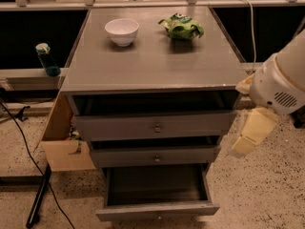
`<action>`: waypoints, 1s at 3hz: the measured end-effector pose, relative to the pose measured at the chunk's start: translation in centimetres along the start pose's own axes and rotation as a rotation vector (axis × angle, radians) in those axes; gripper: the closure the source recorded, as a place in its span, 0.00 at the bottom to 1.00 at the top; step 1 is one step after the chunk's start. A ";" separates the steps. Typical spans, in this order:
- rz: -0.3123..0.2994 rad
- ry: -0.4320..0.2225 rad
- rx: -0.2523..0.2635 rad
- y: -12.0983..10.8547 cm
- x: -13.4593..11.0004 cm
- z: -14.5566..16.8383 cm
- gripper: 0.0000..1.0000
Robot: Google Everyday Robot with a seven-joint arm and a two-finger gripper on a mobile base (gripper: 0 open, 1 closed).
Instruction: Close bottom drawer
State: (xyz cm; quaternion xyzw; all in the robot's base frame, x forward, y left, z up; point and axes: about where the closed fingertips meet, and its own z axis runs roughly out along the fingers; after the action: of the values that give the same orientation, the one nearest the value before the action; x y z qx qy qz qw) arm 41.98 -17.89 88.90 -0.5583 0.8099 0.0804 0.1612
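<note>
At the bottom centre of the frame, the bottom drawer (pixel 157 211) of the grey cabinet (pixel 71 87) stands pulled far out, its slim front panel close to the lower edge of the picture and its long shallow tray showing a dark floor. Speckled floor (pixel 259 194) lies open to the right of the drawer and in front of its right corner. The claw (pixel 241 148) hangs in the right part of the frame, a pale yellow piece pointing down and left below the white arm (pixel 279 85); it is just beside the cabinet's right edge at the height of the middle drawer (pixel 155 157), touching nothing, and I cannot tell whether it is wide or narrow. The middle drawer and the top drawer (pixel 155 126) above it each sit a little forward, with a dark gap over each front panel. Left of the cabinet, a cardboard box (pixel 62 144) stands against its side, with a black cable (pixel 21 144) and a dark stand leg (pixel 39 199) on the floor beyond. On the cabinet's top surface (pixel 152 63), a white bowl (pixel 122 31) sits at the upper left and a crumpled green bag (pixel 181 26) at the upper right, well apart. A blue bottle (pixel 47 60) stands on the ledge at the far left, and a white cable (pixel 250 30) runs down behind the upper right corner
</note>
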 end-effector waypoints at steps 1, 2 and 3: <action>0.102 -0.073 -0.021 2.0 0.5 4.3 0.00; 0.160 -0.109 0.002 3.8 1.2 8.4 0.00; 0.213 -0.154 -0.015 6.1 1.5 14.7 0.00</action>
State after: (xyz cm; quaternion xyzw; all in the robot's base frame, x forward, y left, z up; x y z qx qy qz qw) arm 38.38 -12.44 74.31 -0.4625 0.8492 0.1458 0.2091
